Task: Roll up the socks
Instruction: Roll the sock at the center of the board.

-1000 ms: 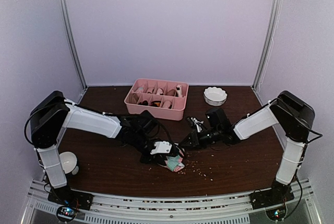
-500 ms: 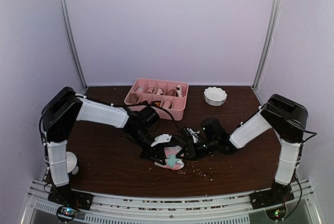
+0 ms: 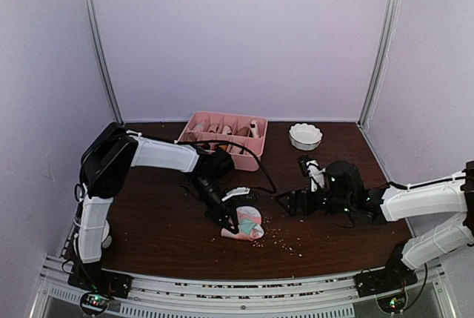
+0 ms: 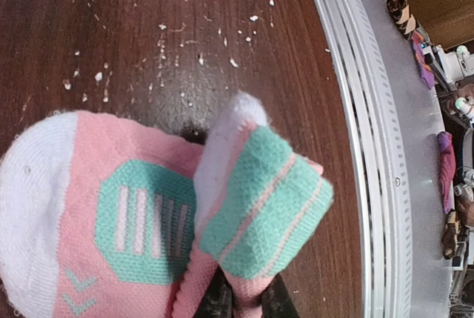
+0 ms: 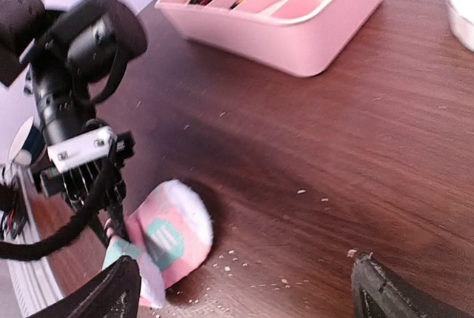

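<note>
Sock (image 4: 141, 222) of pink and teal clamped in left hand (image 4: 245, 305); right hand (image 5: 244, 279) wide apart nearby.

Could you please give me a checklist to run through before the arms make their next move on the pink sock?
1. Left gripper shut on the pink fabric sock with teal and white patches: ok, it pinches the folded teal cuff.
2. Right gripper open and apart from the sock: ok.
3. Sock rolled up: not ok, only the cuff end is folded over; the white toe lies flat.
4. Sock wholly on the dark brown wooden table: ok.
5. Pink plastic divided tray apart from both grippers: ok.
</note>
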